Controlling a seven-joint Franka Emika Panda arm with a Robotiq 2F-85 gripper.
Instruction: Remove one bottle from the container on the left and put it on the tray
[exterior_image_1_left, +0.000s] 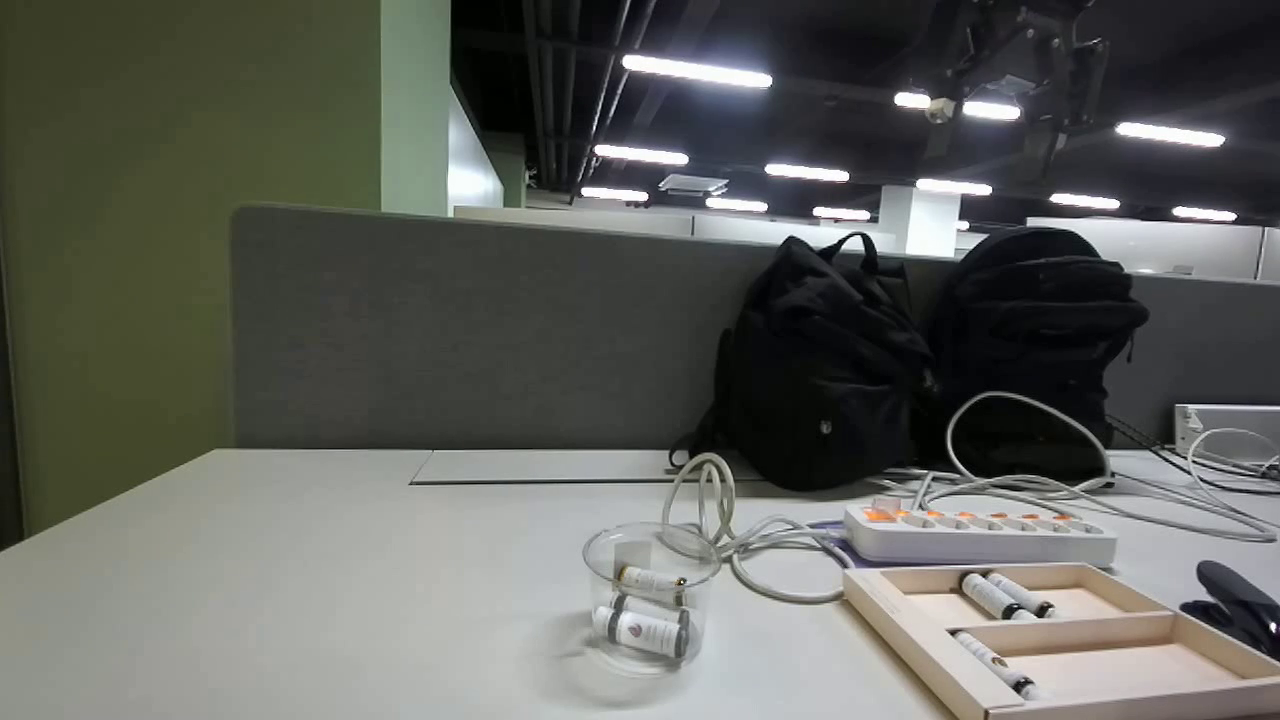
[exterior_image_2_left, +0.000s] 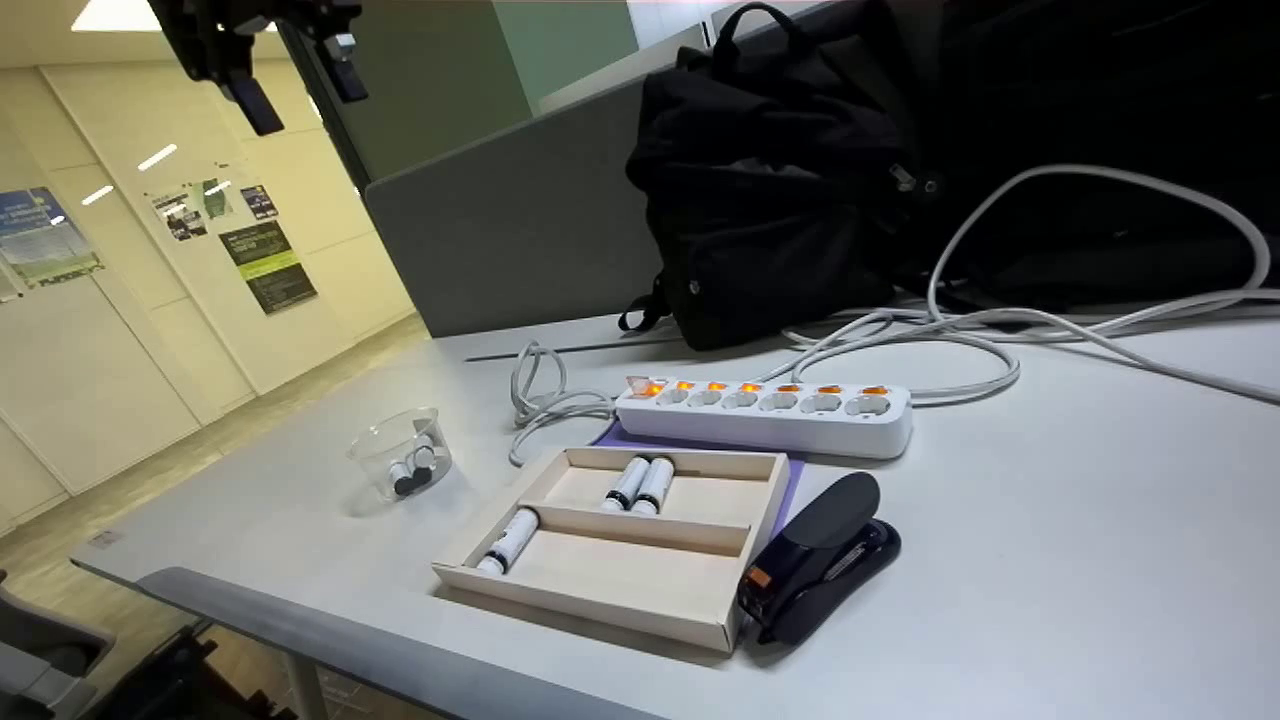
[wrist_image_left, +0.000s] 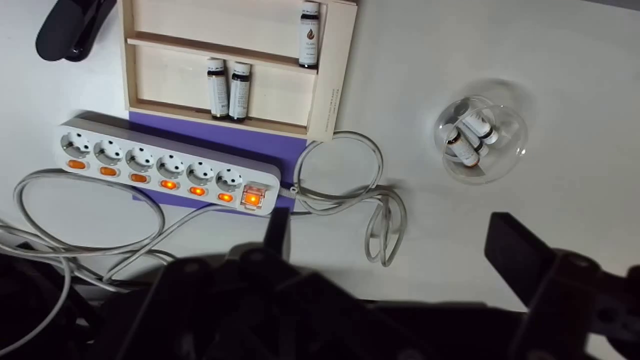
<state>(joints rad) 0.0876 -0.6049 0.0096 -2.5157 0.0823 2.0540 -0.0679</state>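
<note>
Two fingers (wrist_image_left: 518, 257), set wide apart in the wrist view; gripper (wrist_image_left: 389, 227) released, grasping and touching nothing. One tip overlaps the edge of the power strip (wrist_image_left: 170, 165) there, by line of sight only: in an exterior view the fingers hang high above the desk (exterior_image_2_left: 1080, 560), well apart from what lies on it.

Bottles (wrist_image_left: 462, 148): three counted in the clear cup (wrist_image_left: 510, 150), lying aslant and overlapping, so some are partly hidden. Three more lie in the wooden tray (wrist_image_left: 336, 65): two side by side in the compartment nearer the power strip, the third along the end wall of the other compartment. Cup stands on the desk, apart from the tray.

Hard to make out: in an exterior view the gripper is dark against the dark ceiling (exterior_image_1_left: 840, 110), its outline unclear. Upper part of the gripper cut off in both exterior views. Tray (exterior_image_1_left: 925, 640) runs out past the right edge in an exterior view and past the top in the wrist view. Stapler (exterior_image_2_left: 820, 560) whole in an exterior view, cut off in the wrist view. Labels on the bottles in the cup too small to read. Gripper's dark bulk blocks the lower part of the wrist view.
</note>
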